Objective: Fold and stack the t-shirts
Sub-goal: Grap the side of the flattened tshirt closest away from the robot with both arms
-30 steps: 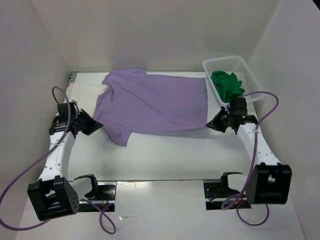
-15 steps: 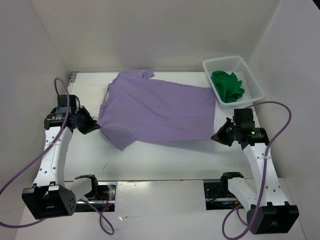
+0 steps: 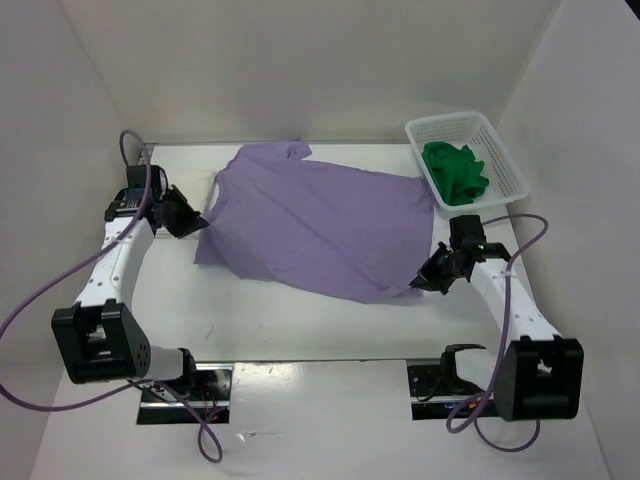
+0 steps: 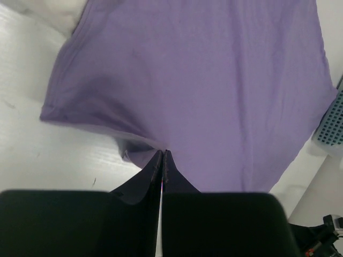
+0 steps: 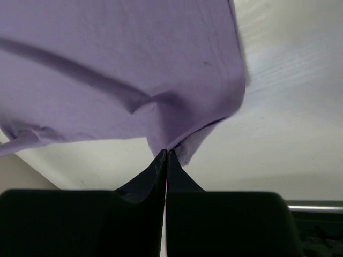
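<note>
Top external view: both arms are on the lavender shirt point(image 3: 320, 220), which lies spread over the tabletop point(image 3: 300, 320) between the two grippers. The left gripper point(image 3: 200, 222) is pinched tight on the shirt's sleeve-side edge, and the cloth runs away from its tips toward the other arm. The right gripper point(image 3: 422, 283) is clamped on the opposite bottom corner.

Left wrist view: the gripper point(image 4: 162, 154) has its jaws pressed together, with a small tuck of lavender shirt point(image 4: 203, 80) caught at the tips and the rest fanning out ahead.

Right wrist view: this gripper point(image 5: 166, 152) is just as tight. The corner of the shirt point(image 5: 107, 48) bunches at its tips, with bare tabletop off to the right.

Beyond the right gripper, the green shirt point(image 3: 455, 172) sits heaped in the white lattice basket point(image 3: 447, 119), just beside the lavender shirt's far corner.
</note>
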### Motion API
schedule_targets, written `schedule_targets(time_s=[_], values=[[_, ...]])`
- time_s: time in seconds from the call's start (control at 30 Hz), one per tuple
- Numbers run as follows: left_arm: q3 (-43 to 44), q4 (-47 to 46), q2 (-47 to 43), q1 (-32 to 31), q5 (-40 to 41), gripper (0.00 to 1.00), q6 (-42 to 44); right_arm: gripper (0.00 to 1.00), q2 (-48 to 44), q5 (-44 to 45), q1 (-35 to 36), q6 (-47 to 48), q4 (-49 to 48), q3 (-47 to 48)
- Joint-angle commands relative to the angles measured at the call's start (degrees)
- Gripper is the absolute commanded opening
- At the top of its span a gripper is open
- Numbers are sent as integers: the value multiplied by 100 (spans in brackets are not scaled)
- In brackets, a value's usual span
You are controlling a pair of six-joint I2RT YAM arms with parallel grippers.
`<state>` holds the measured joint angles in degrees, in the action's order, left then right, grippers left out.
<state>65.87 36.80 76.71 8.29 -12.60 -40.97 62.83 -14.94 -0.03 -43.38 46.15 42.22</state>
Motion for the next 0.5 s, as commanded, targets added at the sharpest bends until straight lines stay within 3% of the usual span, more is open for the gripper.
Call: schedule_targets(time_s=[0.0, 0.23, 0.47], values=[[294, -919, 458, -21, -225, 0, -235, 0, 422, 7, -119, -110, -1046, 58], [1288, -1393, 1556, -21, -164, 0, -481, 0, 1598, 868, -287, 163, -1371, 778], [2237, -1649, 2576, -82, -93, 0, -544, 0, 2198, 1432, -445, 286, -1644, 902]])
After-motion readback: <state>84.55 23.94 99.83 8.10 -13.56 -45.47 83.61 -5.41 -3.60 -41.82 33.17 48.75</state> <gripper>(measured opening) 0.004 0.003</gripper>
